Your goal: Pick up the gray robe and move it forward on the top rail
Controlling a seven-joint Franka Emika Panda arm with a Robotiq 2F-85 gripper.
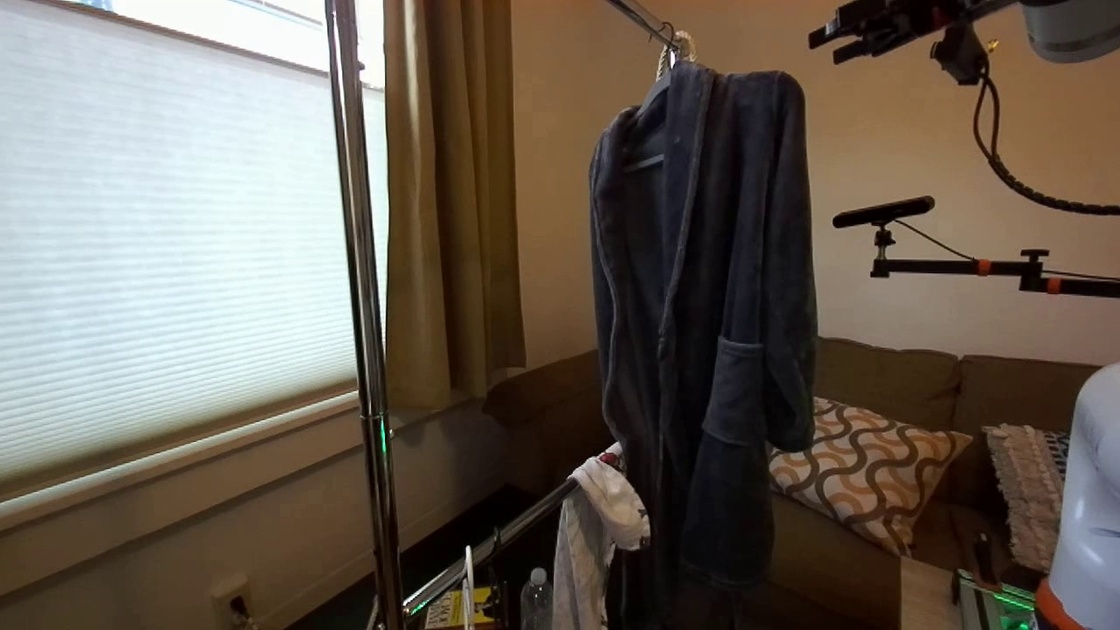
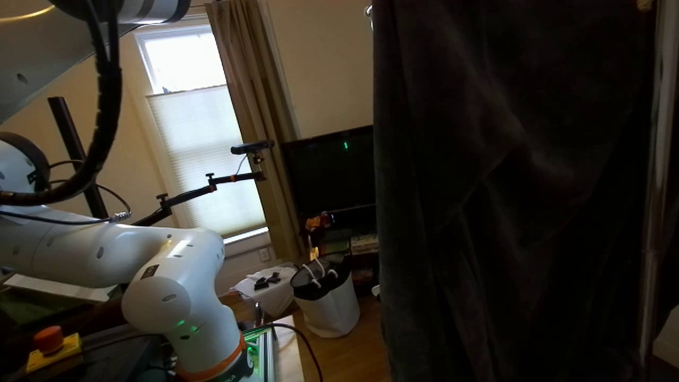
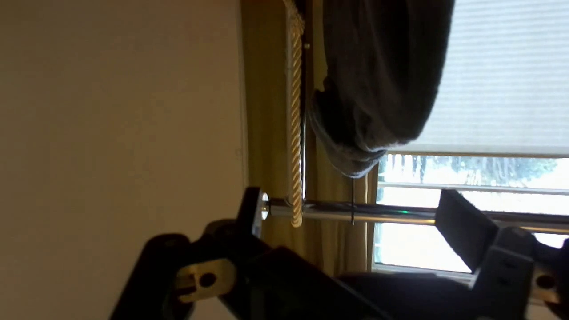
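Observation:
The gray robe (image 1: 726,262) hangs on a gray hanger (image 1: 652,96) from the top rail (image 1: 636,12), near the rail's far end. In an exterior view its dark cloth (image 2: 504,185) fills the right side. In the wrist view the robe's shoulder (image 3: 386,80) is above the top rail (image 3: 395,214), and the thin hanger hook (image 3: 353,200) crosses the rail. My gripper (image 1: 827,46) is to the right of the robe's top, apart from it. In the wrist view my gripper (image 3: 349,206) is open and empty, its fingers wide apart, with the hook between them in the picture.
A twisted rope (image 3: 295,133) loops over the rail beside the hook. A vertical chrome pole (image 1: 363,306) stands near the window. A small white cloth (image 1: 604,516) hangs on a lower bar. A black camera arm (image 1: 954,266) sticks out right of the robe. A sofa (image 1: 884,367) is behind.

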